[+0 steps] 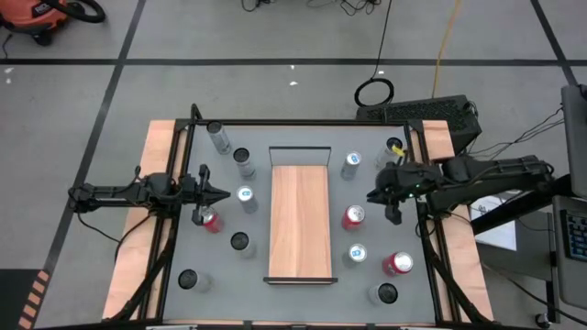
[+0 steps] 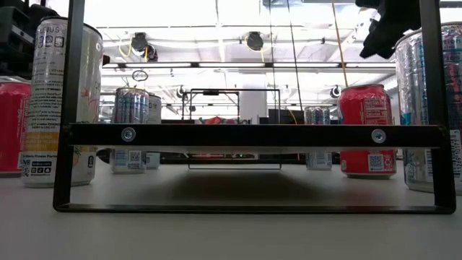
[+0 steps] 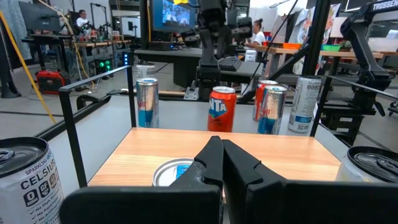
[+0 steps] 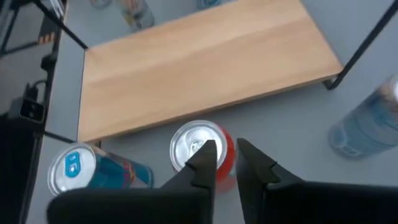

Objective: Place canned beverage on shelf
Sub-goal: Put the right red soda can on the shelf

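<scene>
Right gripper [image 4: 225, 163] slightly apart, above red can [image 4: 202, 149] beside shelf [image 1: 299, 220]; left gripper [image 1: 220, 193] closed, idle.

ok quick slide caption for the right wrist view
Right gripper hovers above a red can beside the empty wooden shelf.

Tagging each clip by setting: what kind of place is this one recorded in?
Most likely a robotics lab or workshop. Other robot arms and cluttered workbenches with people seated at them stand behind the table, and the bare concrete floor carries taped lines and loose cables.
</scene>
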Robot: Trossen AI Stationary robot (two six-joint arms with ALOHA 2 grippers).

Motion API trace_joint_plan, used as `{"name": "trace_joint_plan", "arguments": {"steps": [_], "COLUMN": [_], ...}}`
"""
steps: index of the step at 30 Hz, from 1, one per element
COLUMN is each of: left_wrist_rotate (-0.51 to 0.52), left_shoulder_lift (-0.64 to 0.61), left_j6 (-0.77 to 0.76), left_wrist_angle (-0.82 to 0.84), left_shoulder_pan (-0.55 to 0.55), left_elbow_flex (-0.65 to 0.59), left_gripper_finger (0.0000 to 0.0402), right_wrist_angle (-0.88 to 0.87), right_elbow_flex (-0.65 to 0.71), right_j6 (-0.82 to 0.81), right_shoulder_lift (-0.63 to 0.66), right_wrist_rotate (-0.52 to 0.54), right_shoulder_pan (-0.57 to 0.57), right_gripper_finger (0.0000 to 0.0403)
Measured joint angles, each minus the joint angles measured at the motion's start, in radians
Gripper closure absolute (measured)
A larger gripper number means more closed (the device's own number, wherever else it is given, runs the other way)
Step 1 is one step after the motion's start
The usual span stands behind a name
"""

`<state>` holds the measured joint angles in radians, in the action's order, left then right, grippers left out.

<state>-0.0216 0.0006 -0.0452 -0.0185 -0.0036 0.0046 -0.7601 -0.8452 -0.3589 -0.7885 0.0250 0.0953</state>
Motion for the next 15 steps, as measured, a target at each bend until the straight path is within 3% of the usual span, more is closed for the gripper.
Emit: {"name": "trace_joint_plan", "arguments": {"steps": [15], "left_wrist_rotate": [0.0], "left_shoulder_lift": [0.0], "left_j6": [0.0], "left_wrist_angle": [0.0], "left_shoulder_pan": [0.0], "left_elbow_flex": [0.0], "left_gripper_finger": [0.0402], "right_wrist_angle": [0.015], "right_elbow_flex": [0.0], "right_j6": [0.029], "right_shoulder_lift": [-0.041], "right_wrist_rotate": [0.027], "right_shoulder_pan": [0.056], "right_gripper_finger": [0.0226]}}
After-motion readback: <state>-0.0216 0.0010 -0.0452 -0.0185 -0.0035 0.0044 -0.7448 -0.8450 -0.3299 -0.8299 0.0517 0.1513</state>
